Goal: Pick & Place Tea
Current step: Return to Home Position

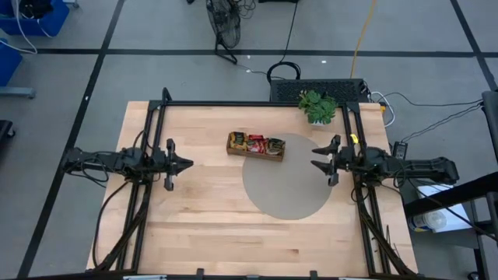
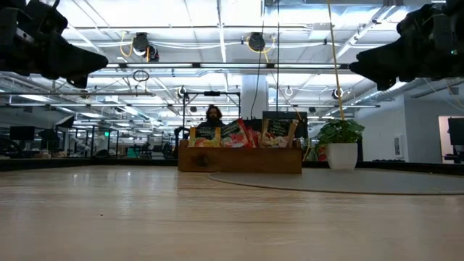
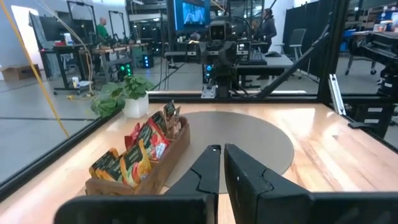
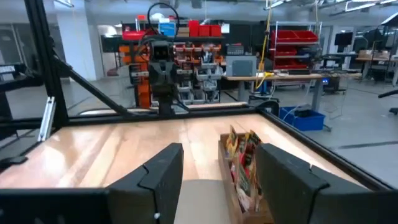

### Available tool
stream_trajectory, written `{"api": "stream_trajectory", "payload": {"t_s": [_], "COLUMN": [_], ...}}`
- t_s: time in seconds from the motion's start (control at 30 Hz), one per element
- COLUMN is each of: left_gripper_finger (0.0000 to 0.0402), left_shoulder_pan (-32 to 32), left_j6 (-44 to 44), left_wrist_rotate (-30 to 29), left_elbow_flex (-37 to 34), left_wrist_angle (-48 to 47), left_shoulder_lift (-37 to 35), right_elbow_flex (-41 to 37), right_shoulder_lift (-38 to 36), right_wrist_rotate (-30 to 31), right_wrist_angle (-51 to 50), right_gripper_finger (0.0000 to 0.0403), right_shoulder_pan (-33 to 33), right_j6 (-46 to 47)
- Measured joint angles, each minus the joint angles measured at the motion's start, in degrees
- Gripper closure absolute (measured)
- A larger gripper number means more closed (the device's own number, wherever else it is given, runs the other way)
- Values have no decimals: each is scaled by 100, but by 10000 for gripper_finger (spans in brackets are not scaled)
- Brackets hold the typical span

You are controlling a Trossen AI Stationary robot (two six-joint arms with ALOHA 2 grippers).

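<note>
The tea sachets (image 1: 257,143), red, yellow and green, stand on edge in a long brown wooden tray (image 1: 255,152) at the far middle of the table, its right end on a round grey mat (image 1: 286,187). They also show in the left wrist view (image 3: 142,152) and the right wrist view (image 4: 244,163). My left gripper (image 1: 189,164) hovers shut at the table's left, pointing level toward the tray, its fingers nearly touching (image 3: 221,163). My right gripper (image 1: 314,155) hovers open at the table's right, pointing toward the tray, with nothing between its fingers (image 4: 219,174).
A small potted plant (image 1: 317,107) stands at the far right corner, beyond the tray. Black frame rails (image 1: 156,140) run along both sides of the table. Bare wood lies toward the near edge (image 1: 233,241). People show in the room beyond.
</note>
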Motion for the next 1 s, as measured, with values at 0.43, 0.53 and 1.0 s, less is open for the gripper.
{"api": "stream_trajectory", "payload": {"t_s": [0.43, 0.53, 1.0], "left_gripper_finger": [371, 371, 371], "left_shoulder_pan": [0, 0, 0], "left_j6": [-18, -18, -18], "left_wrist_rotate": [-4, -4, -6], "left_elbow_flex": [-17, -17, -17], "left_wrist_angle": [122, 125, 129], "left_shoulder_lift": [-2, -2, -2], "right_elbow_flex": [-11, -16, -20], "right_shoulder_lift": [0, 0, 0], "right_wrist_rotate": [0, 0, 0], "right_wrist_angle": [7, 9, 7], "right_gripper_finger": [215, 215, 215], "right_shoulder_pan": [0, 0, 0], "right_j6": [-7, -6, -6]}}
